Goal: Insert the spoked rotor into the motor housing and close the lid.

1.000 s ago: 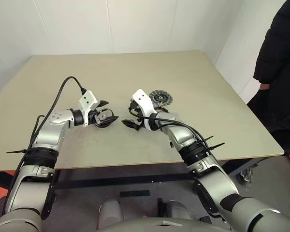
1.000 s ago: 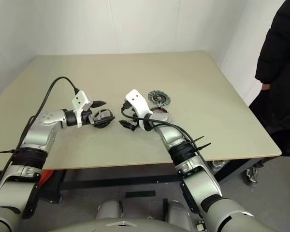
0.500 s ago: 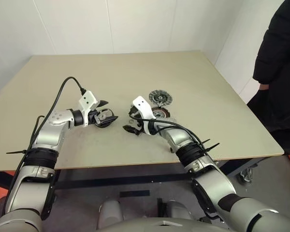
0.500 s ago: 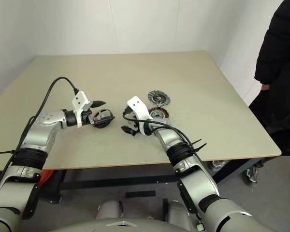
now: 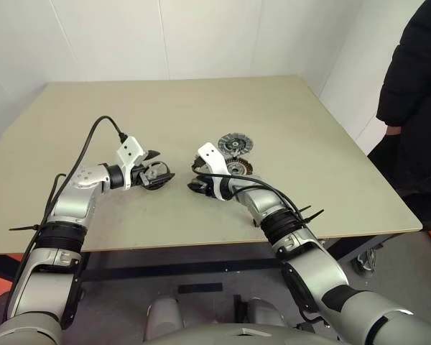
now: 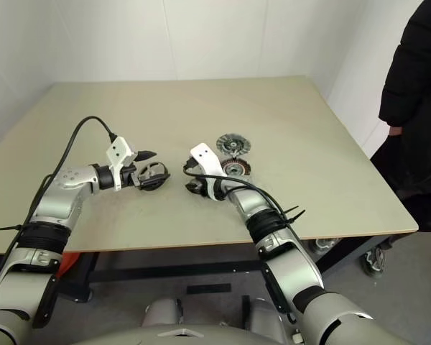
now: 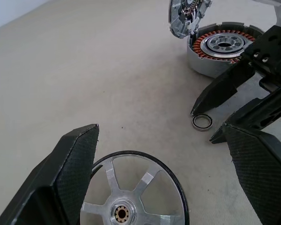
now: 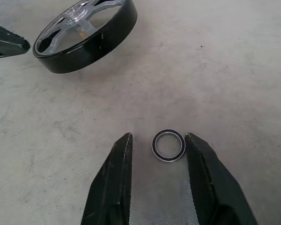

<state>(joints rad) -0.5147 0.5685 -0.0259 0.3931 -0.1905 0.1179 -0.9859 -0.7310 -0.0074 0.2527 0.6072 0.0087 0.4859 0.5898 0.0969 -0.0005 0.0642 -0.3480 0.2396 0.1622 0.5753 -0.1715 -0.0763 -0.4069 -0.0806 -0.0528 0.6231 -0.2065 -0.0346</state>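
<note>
Seeing task barely begun: spoked rotor [image 7: 131,187] lies on table [image 7: 84,56], lower centre, inside spread left gripper [image 7: 161,127], ungripped. Motor housing [image 7: 201,56] sits upper right, without rotor. Right gripper [image 8: 158,135] straddles small ring [image 8: 168,145], narrowed, not pinching. We judge insertion and lid closing left.

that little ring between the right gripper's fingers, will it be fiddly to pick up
Probably. The small ring lies flat and thin on the table, so the right gripper fingers have little edge to catch. It looks like rigid, smooth metal, so it may slip or skid, and roll if tipped upright.
</note>
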